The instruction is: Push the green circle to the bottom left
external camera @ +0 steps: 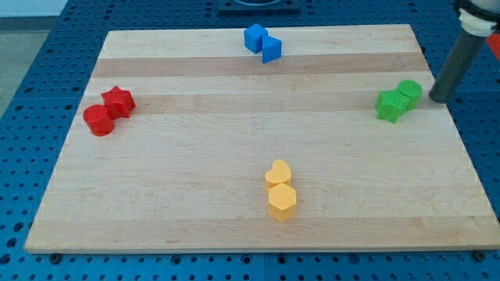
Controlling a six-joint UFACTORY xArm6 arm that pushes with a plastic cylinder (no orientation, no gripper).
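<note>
The green circle [408, 92] stands near the right edge of the wooden board [195, 203], touching a green star-shaped block [389, 105] on its lower left. My tip [437, 98] is just to the right of the green circle, a small gap apart, at about the same height in the view. The dark rod rises from it toward the view's top right corner.
Two blue blocks [262, 42] sit together at the top middle. A red star [118, 101] and a red circle [98, 120] touch at the left. A yellow heart [278, 173] and a yellow hexagon [281, 201] touch at the bottom middle. A blue pegboard surrounds the board.
</note>
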